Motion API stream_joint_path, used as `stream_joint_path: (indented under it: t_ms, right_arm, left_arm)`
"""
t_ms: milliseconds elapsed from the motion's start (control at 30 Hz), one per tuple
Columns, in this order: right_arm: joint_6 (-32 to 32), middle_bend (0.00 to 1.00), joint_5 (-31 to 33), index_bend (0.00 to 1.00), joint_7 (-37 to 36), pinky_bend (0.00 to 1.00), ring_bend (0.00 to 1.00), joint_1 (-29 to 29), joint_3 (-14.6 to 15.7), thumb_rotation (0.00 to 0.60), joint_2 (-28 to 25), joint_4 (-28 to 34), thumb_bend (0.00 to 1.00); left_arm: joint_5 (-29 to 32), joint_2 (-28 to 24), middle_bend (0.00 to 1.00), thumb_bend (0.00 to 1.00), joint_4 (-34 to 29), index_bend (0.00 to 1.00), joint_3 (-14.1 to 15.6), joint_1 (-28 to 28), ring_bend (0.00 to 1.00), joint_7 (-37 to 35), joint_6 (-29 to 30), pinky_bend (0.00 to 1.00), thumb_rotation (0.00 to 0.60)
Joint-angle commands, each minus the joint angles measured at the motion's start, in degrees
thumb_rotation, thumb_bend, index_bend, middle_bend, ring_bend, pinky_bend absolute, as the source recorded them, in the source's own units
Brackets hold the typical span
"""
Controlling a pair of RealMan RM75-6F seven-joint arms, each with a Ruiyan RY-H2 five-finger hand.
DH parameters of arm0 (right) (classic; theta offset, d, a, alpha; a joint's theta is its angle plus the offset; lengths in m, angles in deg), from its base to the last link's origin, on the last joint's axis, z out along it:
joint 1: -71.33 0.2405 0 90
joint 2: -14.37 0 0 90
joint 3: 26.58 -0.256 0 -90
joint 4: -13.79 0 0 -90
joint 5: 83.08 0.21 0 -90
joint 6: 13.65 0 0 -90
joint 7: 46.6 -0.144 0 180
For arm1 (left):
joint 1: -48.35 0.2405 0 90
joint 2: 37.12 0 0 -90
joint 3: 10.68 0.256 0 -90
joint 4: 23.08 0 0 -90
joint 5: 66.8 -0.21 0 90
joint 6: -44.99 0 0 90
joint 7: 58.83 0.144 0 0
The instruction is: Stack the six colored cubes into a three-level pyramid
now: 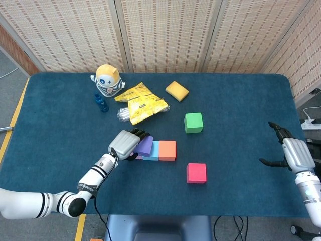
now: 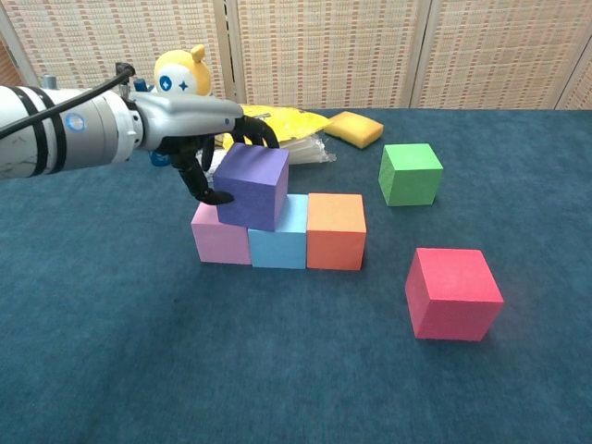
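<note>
Purple cube (image 2: 252, 187) frame centre-left, atop pink cube (image 2: 220, 239) and blue cube (image 2: 280, 237), slightly tilted. Left robot hand (image 2: 205, 139) grasping its sides. Right robot hand (image 1: 293, 153) released, idle lower right. Cube likely light foam, matte, grippy: hold opposite flat faces.

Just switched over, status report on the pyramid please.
Left hand grips purple cube atop pink cube and light blue cube. Right hand open, idle. Green cube and red cube loose; nothing blocking.

Matt foam-like cubes (image 2: 337, 230) sit on a napped blue cloth table (image 2: 185, 351); the yellow snack bag (image 1: 142, 104) looks glossy.
</note>
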Motion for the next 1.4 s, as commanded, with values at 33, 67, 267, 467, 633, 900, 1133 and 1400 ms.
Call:
stream_joint_path:
  t_ms: [33,67,267,467,633,900,1133,1400]
  right_arm:
    - [0.02,0.22,0.01,0.09,-0.06,0.45,0.24,-0.03,-0.02,0.600,-0.03,-0.02,0.17]
    - [0.03,0.22,0.01,0.09,-0.13,0.45,0.24,-0.06,-0.03,0.600,-0.04,-0.05,0.17]
    - [-0.01,0.22,0.02,0.09,-0.28,0.45,0.24,-0.10,-0.07,0.600,0.00,-0.24,0.17]
    - [0.01,0.22,-0.02,0.09,-0.44,0.45,0.24,-0.15,-0.13,0.600,-0.14,-0.33,0.17]
    - [-0.16,0.22,0.05,0.09,-0.53,0.45,0.24,-0.13,-0.16,0.600,-0.21,-0.37,0.17]
    - [-0.39,0.22,0.18,0.09,-0.51,0.45,0.24,-0.08,-0.18,0.600,-0.15,-0.56,0.17]
    - [-0.51,0.22,0.33,0.09,-0.50,0.45,0.24,-0.06,-0.23,0.600,-0.08,-0.67,0.17]
    - [-0.84,0.22,0.43,0.09,-0.54,0.45,0.24,0.19,-0.41,0.600,-0.01,-0.83,0.17]
  left_arm:
    - [0.41,0.03,0.21,0.35,-0.16,0.22,-0.23,-0.08,0.20,-0.14,-0.05,0.41,0.600]
    - [0.65,0.03,0.22,0.35,-0.20,0.23,-0.46,-0.09,0.20,-0.40,-0.08,0.41,0.600]
    - [1.27,0.71,0.32,0.35,0.05,0.28,-1.18,-0.07,0.28,-0.74,1.00,0.42,0.600]
    - [2.32,1.05,0.35,0.35,-0.35,0.30,-1.59,-0.26,0.31,-0.03,1.92,0.42,0.600]
    - [2.50,1.16,0.34,0.35,-0.23,0.30,-1.61,-0.36,0.31,0.16,1.89,0.42,0.600]
    - [2.73,2.06,0.34,0.35,0.85,0.30,-1.28,-0.40,0.30,0.45,1.81,0.42,0.600]
    - [2.82,2.40,0.32,0.35,1.16,0.28,-1.10,-0.45,0.30,0.74,1.70,0.42,0.600]
    - [2.68,2.33,0.22,0.34,0.67,0.19,-0.86,-0.43,0.24,1.62,2.29,0.42,0.600]
